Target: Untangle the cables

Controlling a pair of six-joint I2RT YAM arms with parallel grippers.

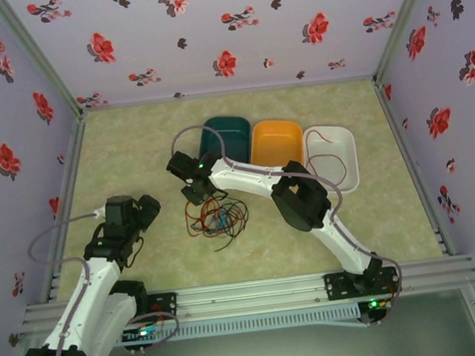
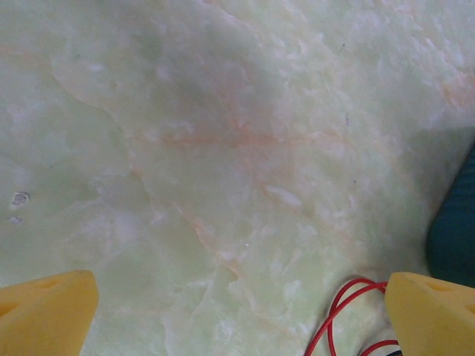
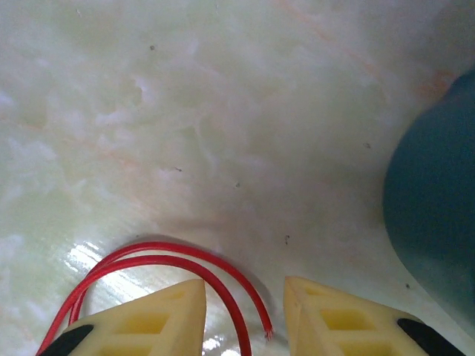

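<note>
Right gripper hovers at the far edge of the cables, a loose knot of red, black and blue-teal wire lying mid-worktop, as seen from the overhead camera. How far its jaws stand apart cannot be read from here. The left gripper sits to the left of the tangle, apart from it. Behind stand a teal tray, an orange tray and a white tray, the last with one red wire in it. Flowered lilac walls box the worktop in on three sides.

From the left wrist, the left gripper stands spread wide and empty, with a red loop beside one finger and pale, marbled surface beneath.

From the right wrist, the right gripper is parted narrowly and holds nothing. The cut end of a red cable lies in the gap unpinched, and the teal tray is at right.

The wires look light, limp and thin, likely to drag the whole knot along when one is pulled. A free end or an outer loop seems the best hold, with the other gripper pinning the rest. The glossy worktop probably offers little friction.
</note>
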